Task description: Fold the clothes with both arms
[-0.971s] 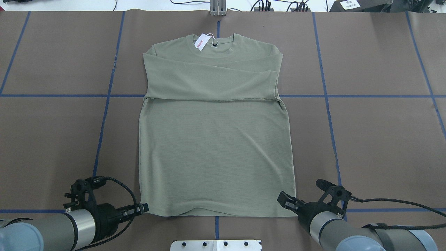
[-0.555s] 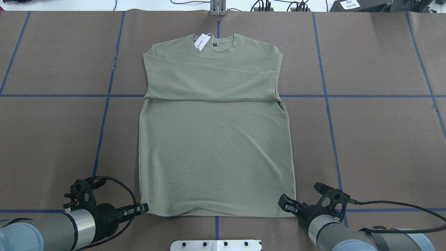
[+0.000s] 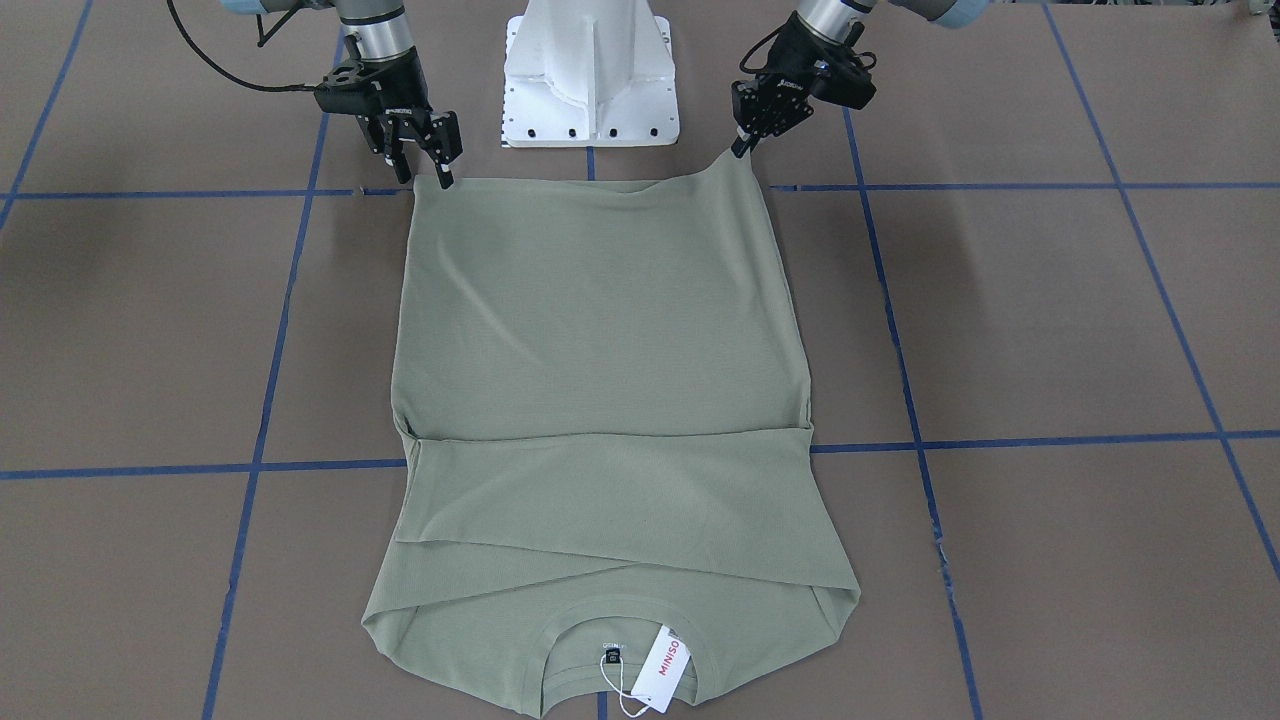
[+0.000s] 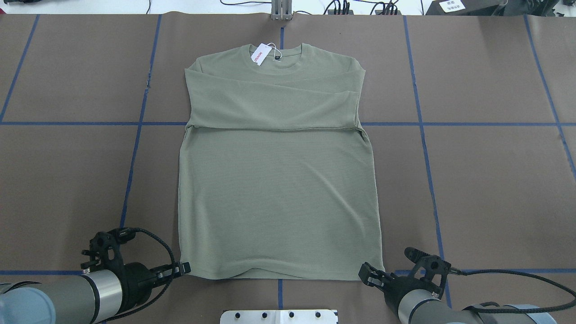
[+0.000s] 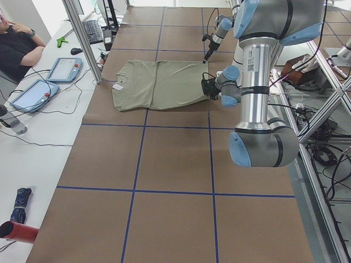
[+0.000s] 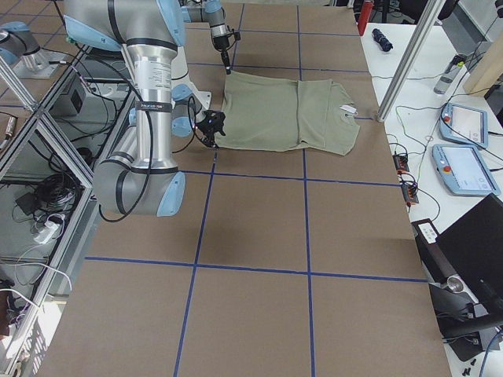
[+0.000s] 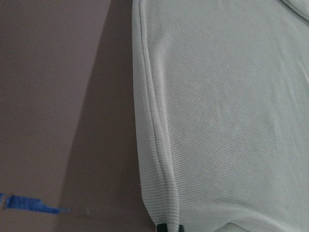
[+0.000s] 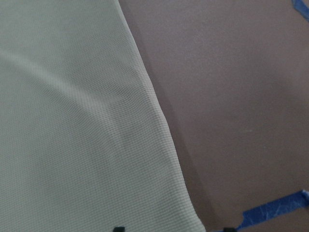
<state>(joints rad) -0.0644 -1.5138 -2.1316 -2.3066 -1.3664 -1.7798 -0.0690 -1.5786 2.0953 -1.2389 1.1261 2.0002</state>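
the brown table (image 4: 495, 180), gridded with blue tape lines (image 4: 418, 112), fills the overhead view. my two arms come in at its near edge, and the frame cuts off all but their last links.

a sage-green shirt (image 4: 279, 193) lies flat at the table's centre, collar away from me and hem towards me. its sleeves are folded in across the upper body, one layer over the other, so the cuffs cannot be made out.

my left arm (image 4: 58, 297) lies low beside the hem's left corner. my right arm (image 4: 432, 310) reaches the right corner. between them, in the front-facing view, stands the white pedestal base (image 3: 590, 70).

my left gripper (image 4: 185, 268) is pinched onto the left hem corner, which the front-facing view shows drawn up slightly off the table. its wrist camera shows a broad stretch of the shirt, bare table with blue tape, and slivers of both fingertips (image 7: 164, 226) at the bottom of the frame.

my right gripper (image 3: 427, 170) is spread wide and points down at the other corner. its wrist camera catches two black tips at the bottom edge, one (image 8: 119, 228) over the cloth and one over bare table, with the shirt's edge running between them. whether they touch the fabric i cannot tell.

a white hang tag (image 3: 668, 660) lies at the collar, with miniso printed on it in red.
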